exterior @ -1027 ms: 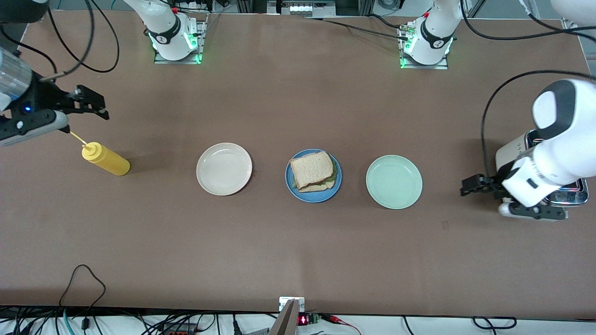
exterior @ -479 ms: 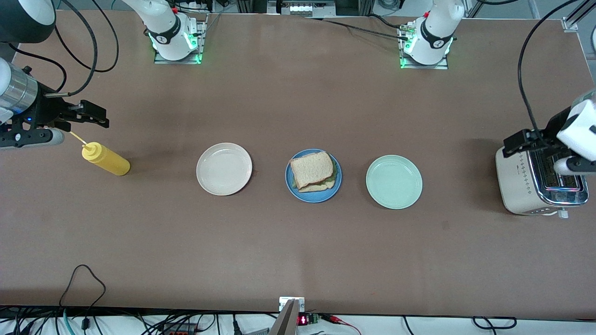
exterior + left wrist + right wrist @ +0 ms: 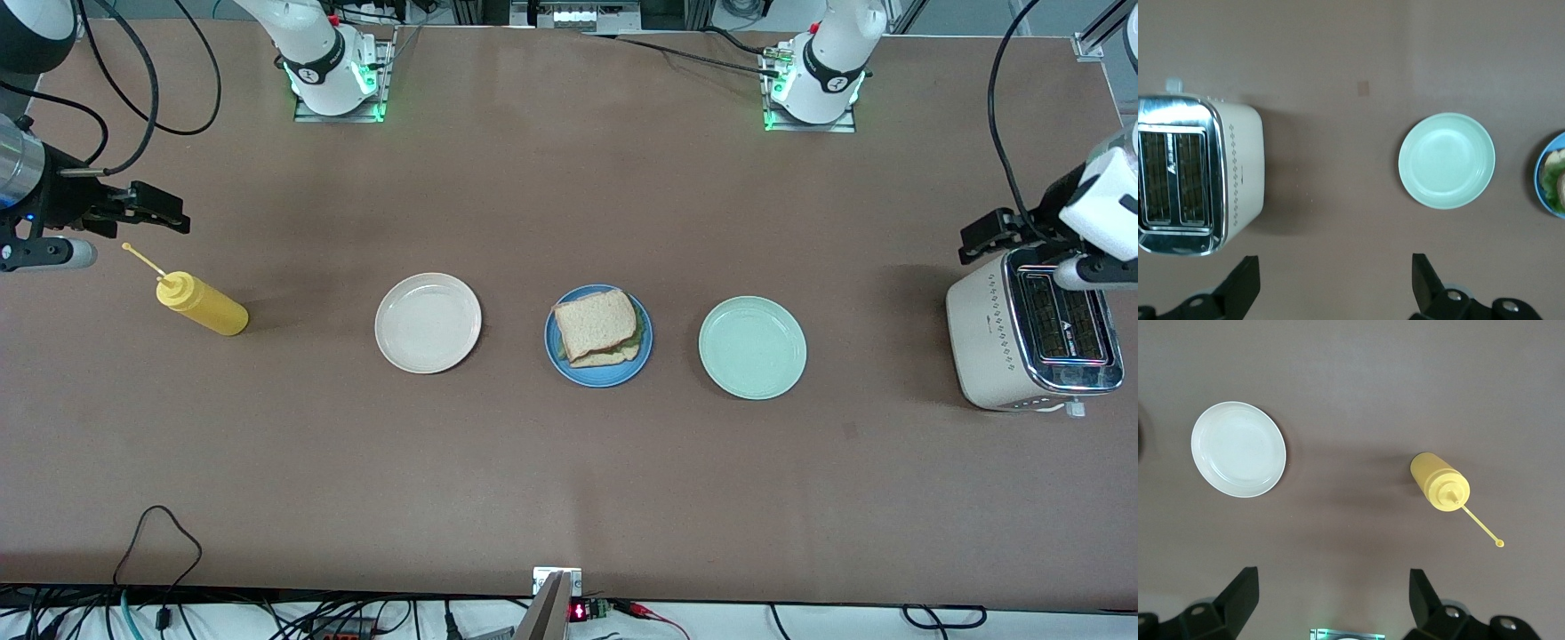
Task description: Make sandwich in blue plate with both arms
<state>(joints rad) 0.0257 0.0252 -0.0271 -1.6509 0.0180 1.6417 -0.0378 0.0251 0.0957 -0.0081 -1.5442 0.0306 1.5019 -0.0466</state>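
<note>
The sandwich [image 3: 594, 325], two bread slices with green lettuce between them, lies on the blue plate [image 3: 605, 379] in the middle of the table. Only the plate's edge [image 3: 1542, 179] and some bread and lettuce [image 3: 1557, 181] show in the left wrist view. My left gripper [image 3: 974, 238] hangs open and empty, high over the table by the toaster's corner; in its own view [image 3: 1333, 268] bare table shows between the fingers. My right gripper [image 3: 169, 210] hangs open and empty over the table's right-arm end, above the yellow bottle, and holds nothing in its own view [image 3: 1331, 584].
A cream-white plate [image 3: 428, 322] and a pale mint-green plate [image 3: 752, 347] flank the blue plate. A yellow squeeze bottle [image 3: 201, 304] lies at the right arm's end, and a cream and chrome toaster [image 3: 1031, 340] stands at the left arm's end.
My left arm has lifted away from in front of the toaster and now hangs over its corner nearer the bases. The right gripper has drawn back toward the table's end. Both stay open.
</note>
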